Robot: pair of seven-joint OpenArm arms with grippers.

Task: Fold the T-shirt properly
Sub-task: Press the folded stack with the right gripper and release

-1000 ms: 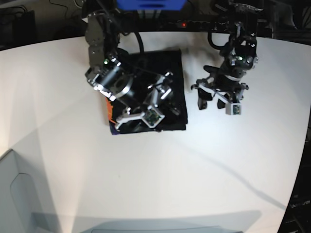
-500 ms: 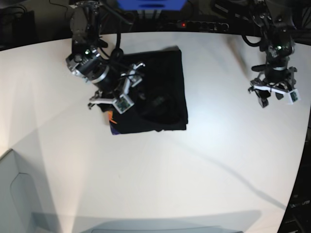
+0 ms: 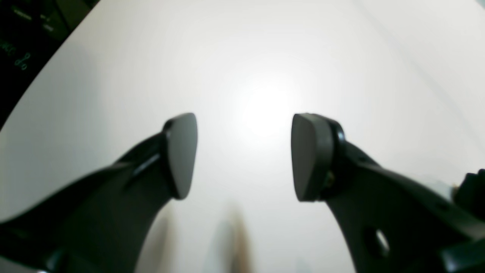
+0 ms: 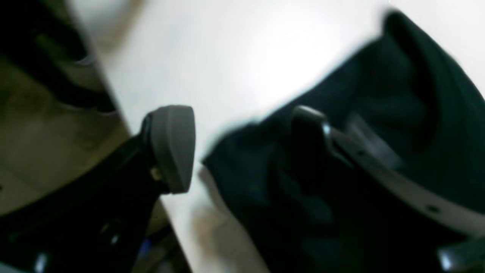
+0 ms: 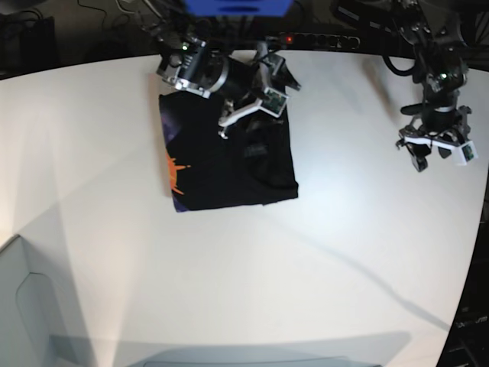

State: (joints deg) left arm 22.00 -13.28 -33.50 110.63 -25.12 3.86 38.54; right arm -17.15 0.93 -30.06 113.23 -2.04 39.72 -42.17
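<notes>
T-shirt (image 5: 229, 164) folded beneath right end effector (image 5: 248, 107), both agape and empty, left end effector (image 5: 434, 153) well apart

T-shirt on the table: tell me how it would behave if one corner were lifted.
The T-shirt lies as a folded, layered black rectangle on the table, so it would probably droop and unfold rather than rise as one piece. It looks like soft, wrinkled cloth, likely light, and pushing it may bunch it up.

Motion blur softens the large black soft-fabric T-shirt (image 4: 341, 159) in the right wrist view, its lower part cut off by the frame. In the base view, the right arm's gripper (image 5: 256, 95) hides the folded garment's far edge.
</notes>
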